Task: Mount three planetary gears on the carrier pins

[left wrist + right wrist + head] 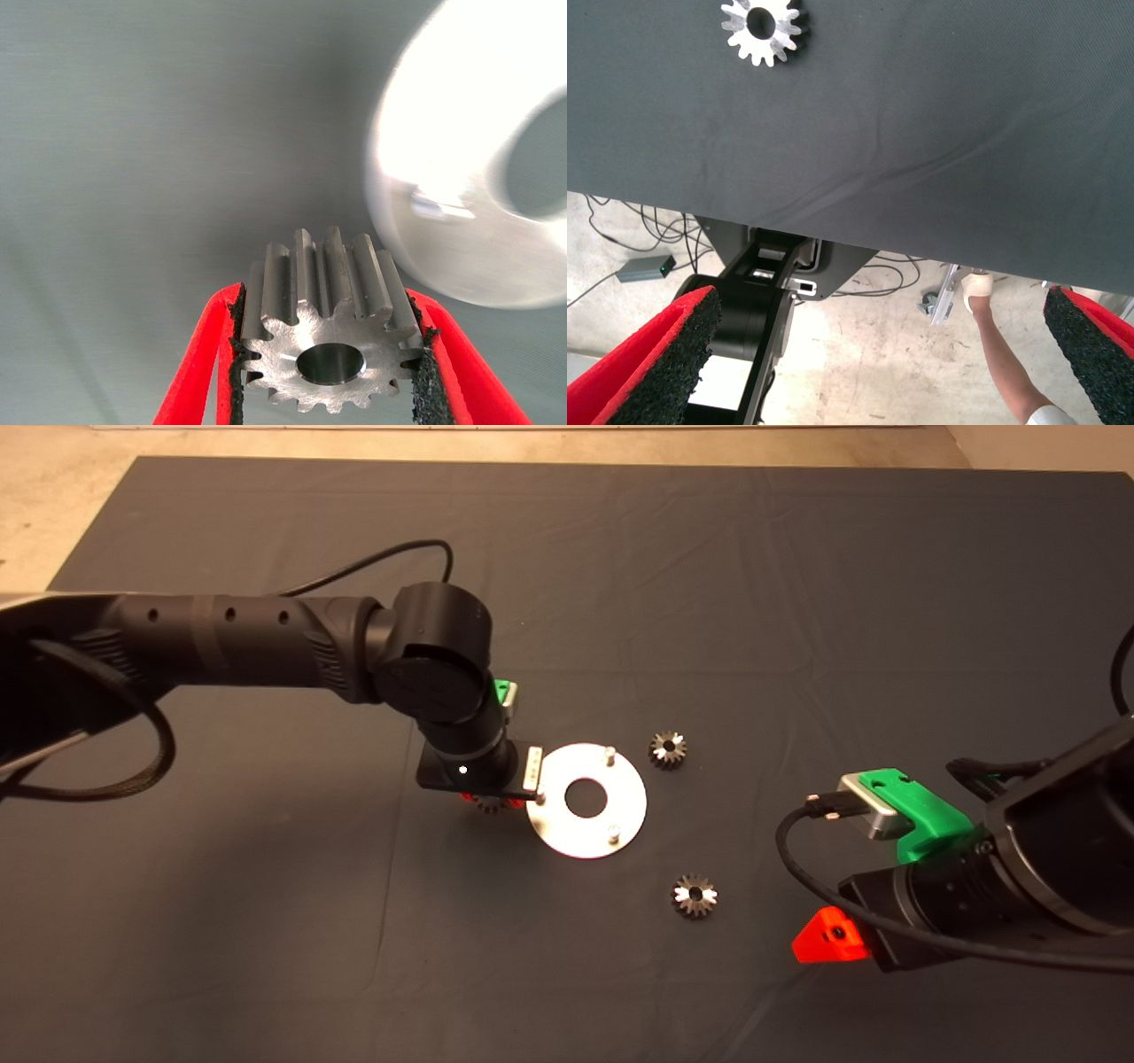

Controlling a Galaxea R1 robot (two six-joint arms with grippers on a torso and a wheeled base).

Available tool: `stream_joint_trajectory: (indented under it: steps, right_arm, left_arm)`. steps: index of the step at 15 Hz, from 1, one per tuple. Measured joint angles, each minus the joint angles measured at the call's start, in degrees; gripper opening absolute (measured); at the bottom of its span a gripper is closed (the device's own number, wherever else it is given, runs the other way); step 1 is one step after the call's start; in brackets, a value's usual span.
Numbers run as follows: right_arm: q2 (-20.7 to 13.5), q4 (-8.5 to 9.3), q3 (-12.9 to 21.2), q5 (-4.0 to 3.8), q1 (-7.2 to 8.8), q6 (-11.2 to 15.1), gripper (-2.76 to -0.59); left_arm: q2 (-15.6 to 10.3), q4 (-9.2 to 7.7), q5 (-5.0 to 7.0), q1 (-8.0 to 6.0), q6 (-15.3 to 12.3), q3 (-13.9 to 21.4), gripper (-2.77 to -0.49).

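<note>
Left gripper (pixel 330 354): clamped on one planetary gear (pixel 328 341), bore facing the wrist camera, red fingers (pixel 199 363) pressing its toothed flanks.
Key relation: the carrier disc (pixel 586 800) lies just beside this gripper, toward the mat's middle; the nearest pin (pixel 539 799) stands at the rim closest to it. Judged next step: line the bore up over that pin.
Other pins: one on the disc's far rim (pixel 609 754), one on its near rim (pixel 612 832), both bare.
Loose gears: one beyond the disc (pixel 667 748), one nearer the right arm (pixel 695 895), both flat on the mat.
Right gripper (pixel 833 937): parked well apart, fingers spread and empty.
Surface: dark wrinkled mat (pixel 266 921).
Room: bare floor with cables beyond the mat's edge; a person's leg (pixel 1001 354) is visible there.
</note>
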Motion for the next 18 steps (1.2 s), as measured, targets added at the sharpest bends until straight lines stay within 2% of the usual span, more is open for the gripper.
stream_joint_trajectory:
  steps: [1,9,14,18]
  right_arm:
    - [0.00,0.00,0.00,0.00,-0.01,0.00,-0.63]
    - [-0.01,0.00,0.00,0.03,-0.37,0.00,-0.63]
    - [-1.96,0.00,0.00,-0.02,-0.59,0.00,-0.63]
    - [-2.11,0.00,0.00,0.00,-0.60,-0.01,-0.63]
  left_arm:
    - [0.40,-0.05,-0.27,0.00,0.00,0.00,-2.37]
    - [0.44,-0.05,0.12,-0.03,0.32,0.00,-2.37]
    - [0.42,-0.39,0.12,-0.70,3.87,0.00,-2.37]
    - [0.44,-2.23,0.12,-1.60,6.55,-0.44,-2.37]
